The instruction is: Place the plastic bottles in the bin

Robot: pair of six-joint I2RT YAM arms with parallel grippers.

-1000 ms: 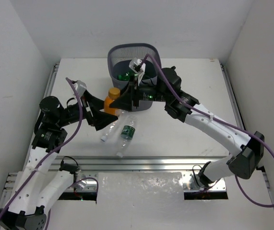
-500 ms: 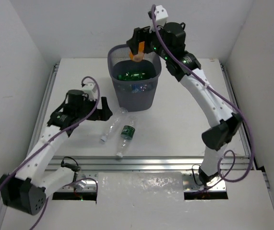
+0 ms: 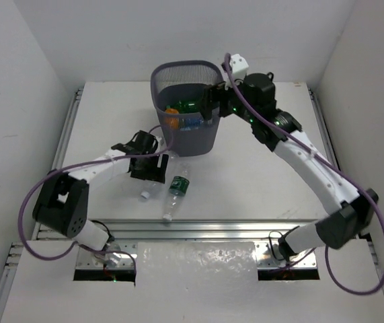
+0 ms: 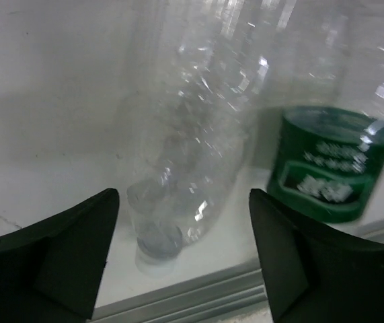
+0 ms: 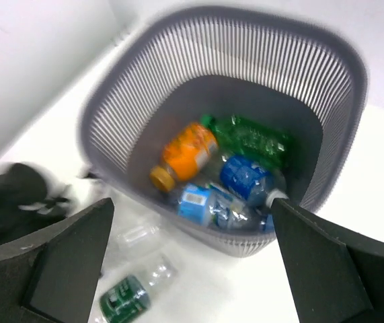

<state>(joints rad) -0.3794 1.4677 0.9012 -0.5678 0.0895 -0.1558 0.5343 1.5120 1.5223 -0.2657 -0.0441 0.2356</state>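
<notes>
Right wrist: orange bottle (image 5: 181, 153) inside bin (image 5: 272, 57) beside green bottle (image 5: 252, 138).

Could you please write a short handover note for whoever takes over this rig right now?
Left gripper: open, straddling the clear bottle lying on the table, not gripping it.
Right gripper: open, empty, above the bin.
Done: orange bottle, green bottle and at least two blue-labelled bottles lie in the bin.
Left: the clear bottle and the green-labelled bottle beside it, both on the table.
</notes>
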